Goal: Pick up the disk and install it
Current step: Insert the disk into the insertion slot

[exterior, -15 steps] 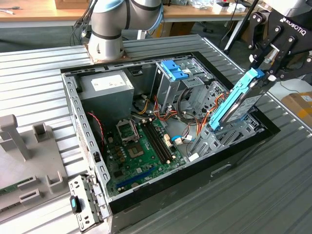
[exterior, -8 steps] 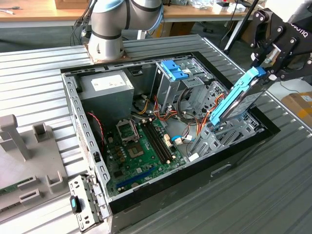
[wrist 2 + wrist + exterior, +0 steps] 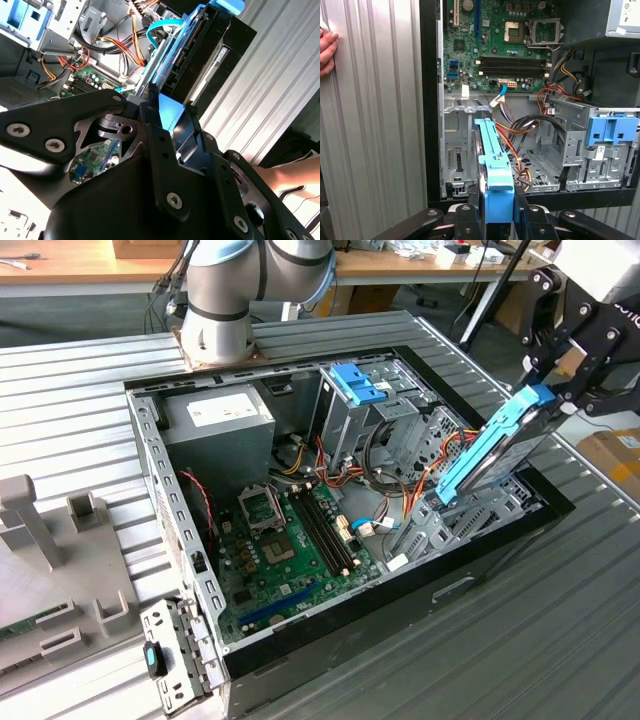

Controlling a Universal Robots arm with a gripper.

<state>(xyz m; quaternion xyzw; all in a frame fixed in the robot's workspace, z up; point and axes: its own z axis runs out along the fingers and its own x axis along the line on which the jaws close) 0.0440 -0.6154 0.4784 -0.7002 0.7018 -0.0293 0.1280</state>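
The disk (image 3: 500, 445), grey metal with bright blue carrier rails, hangs tilted over the drive bay (image 3: 470, 525) at the exterior view's right end of the open computer case (image 3: 330, 640). My gripper (image 3: 562, 370) is shut on the disk's upper end. The lower end dips toward the bay, and I cannot tell whether it touches. In the first wrist view the blue rail of the disk (image 3: 492, 160) runs from my gripper (image 3: 497, 200) toward the metal bay (image 3: 457, 150). The second wrist view has black fingers (image 3: 152, 117) clamped on the disk (image 3: 175, 55).
Inside the case are a green motherboard (image 3: 290, 540), a grey power-supply box (image 3: 222, 415), a tall cage with a blue latch (image 3: 357, 383) and loose orange and black cables (image 3: 400, 480). A person's hand (image 3: 327, 47) rests on the ribbed table beside the case. Grey fixtures (image 3: 40, 530) stand at the exterior view's left.
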